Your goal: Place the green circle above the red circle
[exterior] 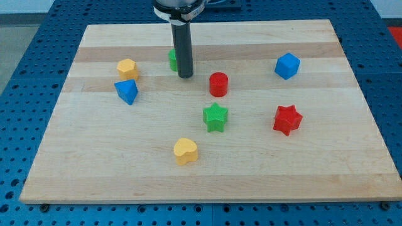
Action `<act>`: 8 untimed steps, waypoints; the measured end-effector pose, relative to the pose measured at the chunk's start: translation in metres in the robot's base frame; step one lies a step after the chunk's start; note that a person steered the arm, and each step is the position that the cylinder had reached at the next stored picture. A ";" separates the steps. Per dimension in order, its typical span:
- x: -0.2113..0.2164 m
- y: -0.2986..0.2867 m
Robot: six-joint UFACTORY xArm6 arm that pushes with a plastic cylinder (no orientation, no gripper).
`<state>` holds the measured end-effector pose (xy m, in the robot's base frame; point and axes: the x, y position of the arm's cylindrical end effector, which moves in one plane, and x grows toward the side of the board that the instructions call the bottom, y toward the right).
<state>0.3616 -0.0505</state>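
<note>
Small green plastic circle block (171, 59) sits on the pale wooden tabletop (264, 163) toward the view's top, mostly hidden behind the dark rod; my tip (185, 76) rests just at its right side, seemingly touching. Red plastic circle block (218, 83) stands near, to the lower right. No fingers fitted, so nothing to open or clamp. Likely light, stiff, easy to slide; best pushed squarely through the centre. Round, upright, no evident long axis or heading

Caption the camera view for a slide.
My tip beside the partly hidden green circle, up-left of the red circle.
</note>
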 end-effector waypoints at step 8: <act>-0.044 0.033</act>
<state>0.3181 -0.0172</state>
